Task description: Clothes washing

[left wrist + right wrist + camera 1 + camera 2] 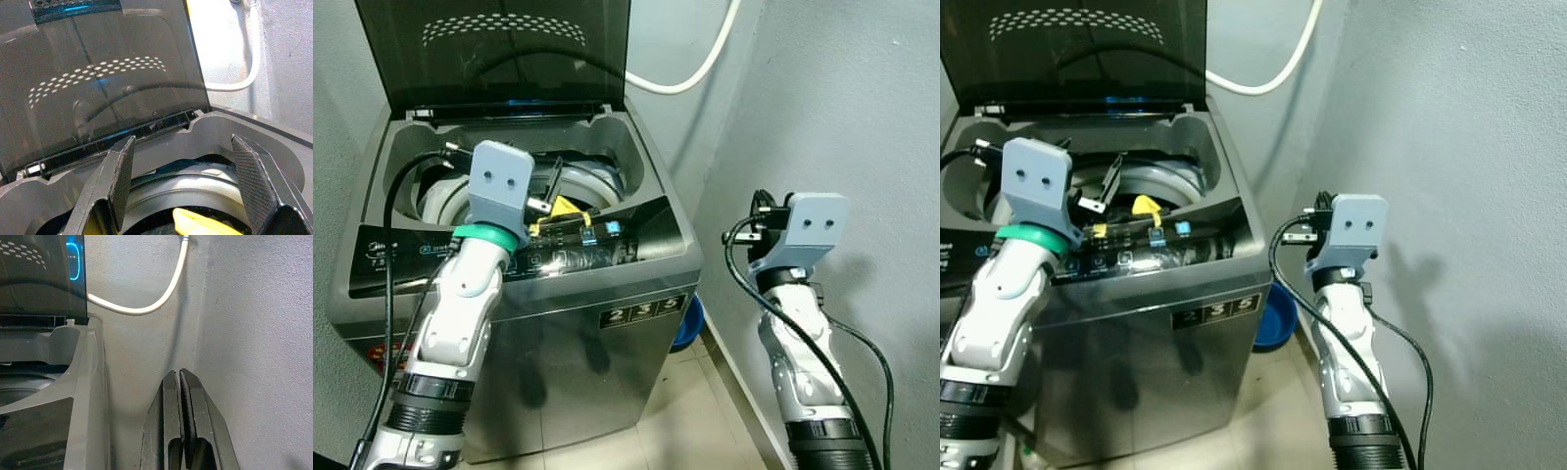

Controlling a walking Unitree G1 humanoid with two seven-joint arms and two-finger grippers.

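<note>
A grey top-loading washing machine (636,294) stands before me with its dark lid (499,49) raised against the wall. Over its drum's front rim lies something yellow (563,208), partly hidden. My left gripper (181,181) hovers over the drum's front rim, open, with nothing between its fingers (122,171). My right gripper (182,421) is held up to the right of the machine, near the grey wall, shut and holding nothing.
A white hose (700,69) loops along the wall behind the machine. A blue basin (690,318) sits on the tiled floor between the machine and the right wall (862,117). The control panel (558,257) runs along the machine's front edge.
</note>
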